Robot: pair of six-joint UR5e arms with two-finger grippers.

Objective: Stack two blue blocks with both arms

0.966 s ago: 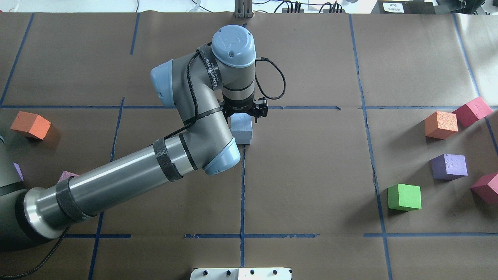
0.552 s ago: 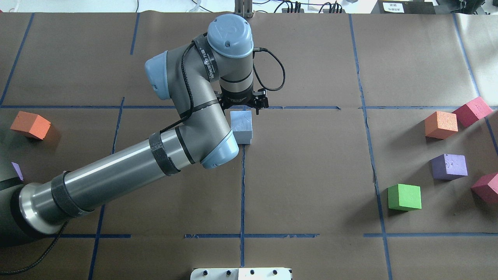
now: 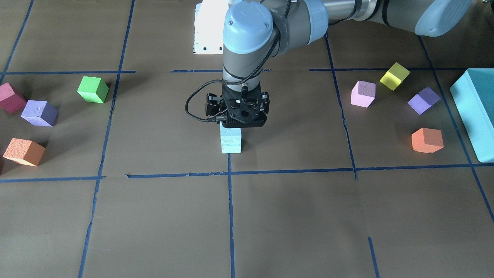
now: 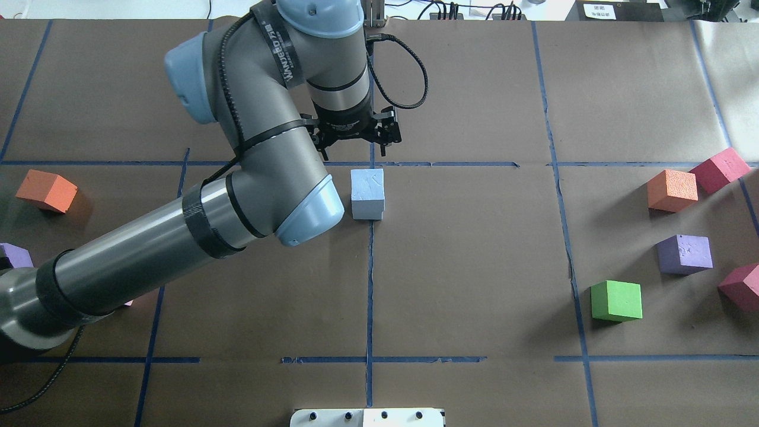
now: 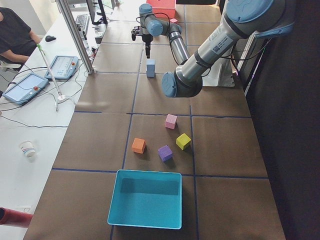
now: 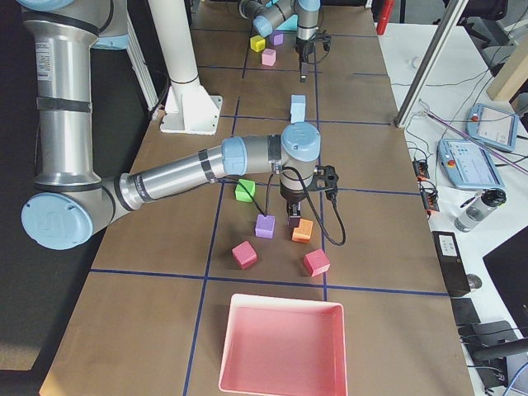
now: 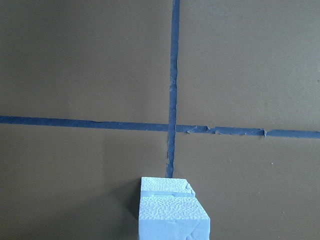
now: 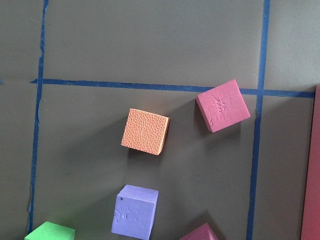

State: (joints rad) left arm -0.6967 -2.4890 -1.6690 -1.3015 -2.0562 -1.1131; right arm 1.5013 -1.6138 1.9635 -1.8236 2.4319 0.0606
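Observation:
The two blue blocks (image 4: 367, 193) stand stacked one on the other at the table's centre, beside a blue tape line. The stack also shows in the front view (image 3: 230, 141), the left side view (image 5: 150, 68) and at the bottom of the left wrist view (image 7: 170, 212). My left gripper (image 3: 240, 122) hangs straight above the stack, apart from it, with its jaws spread and empty. My right gripper (image 6: 291, 221) shows only in the right side view, high over the cubes at the table's right end. I cannot tell whether it is open or shut.
A green cube (image 4: 616, 300), an orange cube (image 4: 672, 190), a purple cube (image 4: 685, 254) and two red cubes lie on the right. On the left lie an orange cube (image 4: 46, 190) and pink, yellow and purple cubes. A teal box (image 3: 474, 112) and a pink tray (image 6: 280, 346) stand at the ends.
My left gripper has risen off the top blue block and the arm has lifted. The stack stays in place. The cubes on the right have not moved.

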